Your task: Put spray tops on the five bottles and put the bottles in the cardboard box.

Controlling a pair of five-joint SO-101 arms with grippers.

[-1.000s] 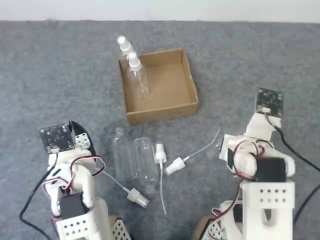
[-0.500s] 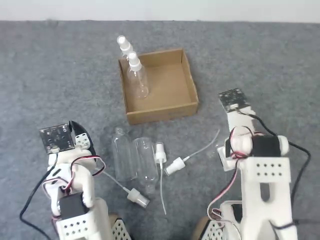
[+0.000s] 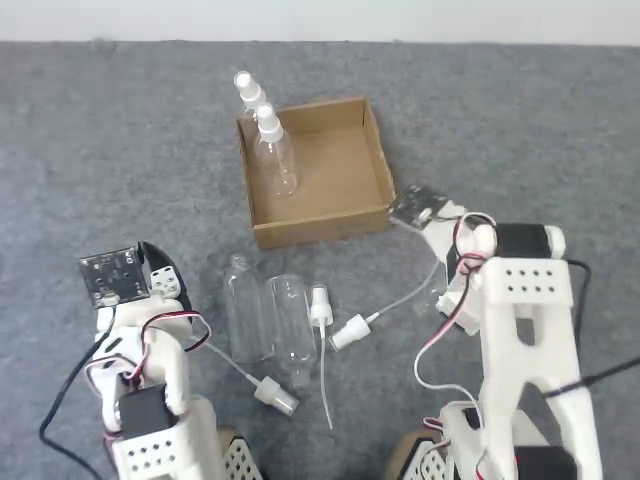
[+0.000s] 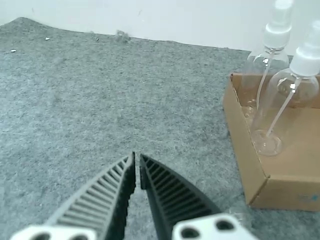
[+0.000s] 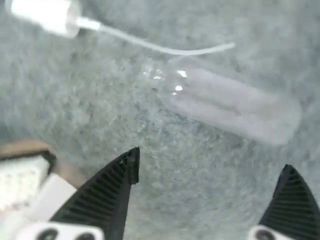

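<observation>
Bottle (image 5: pixel 230 102) ahead of spread right fingers (image 5: pixel 107 195), cardboard box (image 3: pixel 325 228) near

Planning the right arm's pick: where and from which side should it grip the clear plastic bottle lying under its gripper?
Take the clear plastic bottle across its straight round body at mid-length, from above: it lies flat on its side. The open right gripper spans roughly along its length, so probably turn the wrist first. Avoid the narrow neck near the thin white tube.

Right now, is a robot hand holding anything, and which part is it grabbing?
No, nothing is held. The left gripper is shut on empty air above the carpet. The right gripper is open above a topless bottle lying down, not gripping it.
</observation>
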